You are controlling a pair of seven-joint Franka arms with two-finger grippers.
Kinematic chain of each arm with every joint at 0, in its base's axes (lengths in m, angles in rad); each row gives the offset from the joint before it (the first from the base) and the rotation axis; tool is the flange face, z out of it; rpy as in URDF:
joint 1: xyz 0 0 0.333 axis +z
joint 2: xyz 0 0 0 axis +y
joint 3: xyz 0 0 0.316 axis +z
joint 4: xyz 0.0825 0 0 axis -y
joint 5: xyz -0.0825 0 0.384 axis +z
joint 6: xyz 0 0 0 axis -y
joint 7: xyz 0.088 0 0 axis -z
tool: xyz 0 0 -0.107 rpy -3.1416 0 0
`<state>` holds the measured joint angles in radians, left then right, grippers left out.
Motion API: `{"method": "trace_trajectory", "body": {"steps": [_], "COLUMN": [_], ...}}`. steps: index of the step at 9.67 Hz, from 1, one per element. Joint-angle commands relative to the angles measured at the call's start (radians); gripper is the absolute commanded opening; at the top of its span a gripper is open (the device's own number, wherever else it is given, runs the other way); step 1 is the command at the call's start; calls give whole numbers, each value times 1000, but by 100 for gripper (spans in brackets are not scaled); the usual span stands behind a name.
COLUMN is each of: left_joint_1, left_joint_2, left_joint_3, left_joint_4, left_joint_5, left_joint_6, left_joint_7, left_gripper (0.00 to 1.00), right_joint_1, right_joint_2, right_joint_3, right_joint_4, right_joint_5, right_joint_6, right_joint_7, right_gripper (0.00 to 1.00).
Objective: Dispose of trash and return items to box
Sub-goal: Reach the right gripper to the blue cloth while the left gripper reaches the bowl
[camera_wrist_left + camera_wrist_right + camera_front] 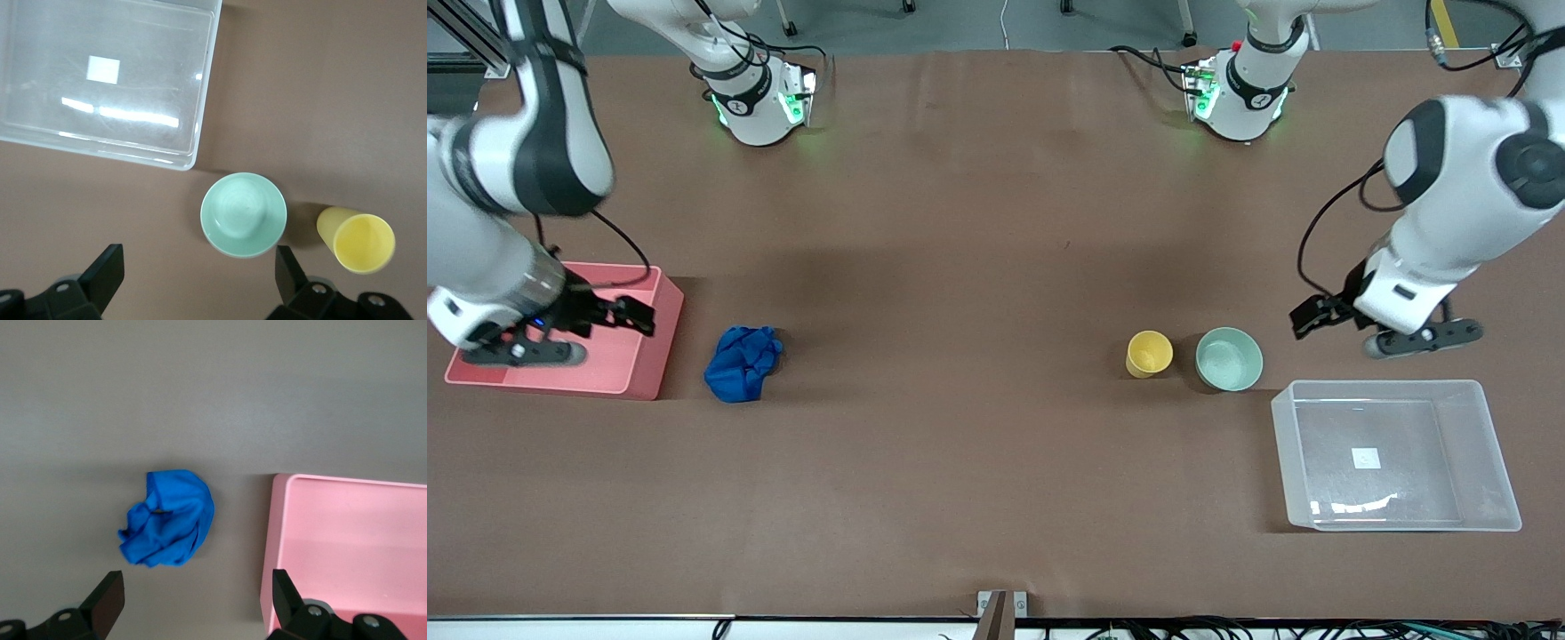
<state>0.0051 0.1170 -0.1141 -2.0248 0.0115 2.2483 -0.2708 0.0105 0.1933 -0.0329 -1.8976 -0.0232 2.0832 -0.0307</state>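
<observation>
The blue wad of trash [743,363] lies on the table beside the pink bin [618,360]; it also shows in the right wrist view [170,519]. The yellow cup [1149,354] and the mint-green bowl [1229,358] stand side by side, upright. The clear tub [1405,493] is empty, nearer the front camera than the bowl. My right gripper [639,316] is open and empty over the pink bin's end next to the wad. My left gripper [1305,317] is open and empty over bare table beside the bowl. The left wrist view shows the bowl [243,213], the cup [360,240] and the tub [153,73].
The pink bin [347,540] is empty. A white square sticker [1366,459] sits on the tub's base. The brown table stretches wide between the wad and the cup.
</observation>
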Motion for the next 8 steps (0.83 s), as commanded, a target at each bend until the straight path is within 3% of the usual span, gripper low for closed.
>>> {"method": "trace_trajectory", "body": {"steps": [1, 5, 7, 8], "left_joint_1": [7, 9, 9, 9], "left_joint_2": [77, 266, 309, 320], "left_joint_3": [-1, -2, -2, -2], "left_joint_4": [-135, -141, -141, -141], "left_joint_5": [-4, -4, -4, -4], "left_joint_6": [195, 359, 381, 386], "left_joint_7": [-7, -8, -8, -8], "left_gripper": [100, 85, 68, 55], "right_joint_1": [-12, -14, -15, -6], "right_joint_2": [105, 236, 270, 281], "right_joint_3": [8, 8, 10, 10], "right_joint_4": [-18, -26, -76, -77], "right_joint_5": [0, 2, 3, 9], "right_joint_6": [105, 210, 320, 322], "right_joint_7": [-5, 8, 55, 102], "right_gripper": [97, 91, 89, 86]}}
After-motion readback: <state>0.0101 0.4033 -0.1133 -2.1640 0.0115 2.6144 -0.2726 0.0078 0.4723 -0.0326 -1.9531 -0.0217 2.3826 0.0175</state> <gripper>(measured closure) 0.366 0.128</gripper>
